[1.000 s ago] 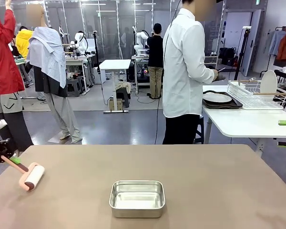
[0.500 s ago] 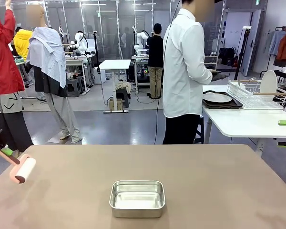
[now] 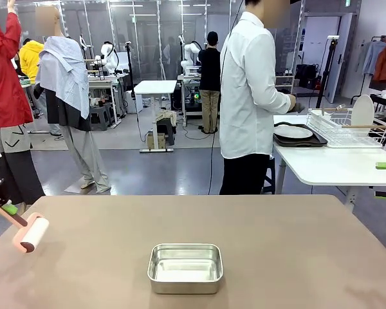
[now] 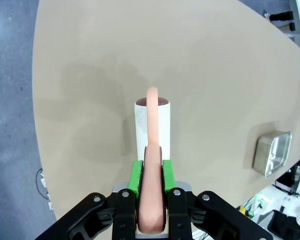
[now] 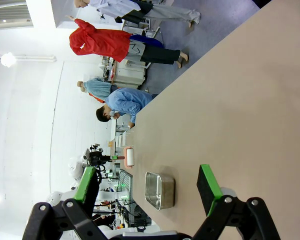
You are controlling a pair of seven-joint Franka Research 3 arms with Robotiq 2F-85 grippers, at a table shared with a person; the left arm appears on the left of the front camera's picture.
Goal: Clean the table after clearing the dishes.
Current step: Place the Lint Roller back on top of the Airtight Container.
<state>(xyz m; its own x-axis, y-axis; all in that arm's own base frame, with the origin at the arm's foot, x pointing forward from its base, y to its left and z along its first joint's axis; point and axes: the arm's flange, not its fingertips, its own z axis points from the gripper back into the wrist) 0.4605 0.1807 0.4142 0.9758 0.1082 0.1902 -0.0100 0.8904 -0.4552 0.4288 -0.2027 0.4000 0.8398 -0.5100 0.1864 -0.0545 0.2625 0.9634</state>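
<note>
Left wrist view: left tool [image 4: 151, 172] clamps the lint roller [image 4: 152, 125] handle, roller now nearer the counter [image 3: 276, 244] edge than before; right tool [image 5: 147, 181] gapes empty.

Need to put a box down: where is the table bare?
The table is bare from the steel tray to the right edge and along the far edge, also between tray and lint roller. Busy only at the left edge, where the left claw holds the roller.
</note>
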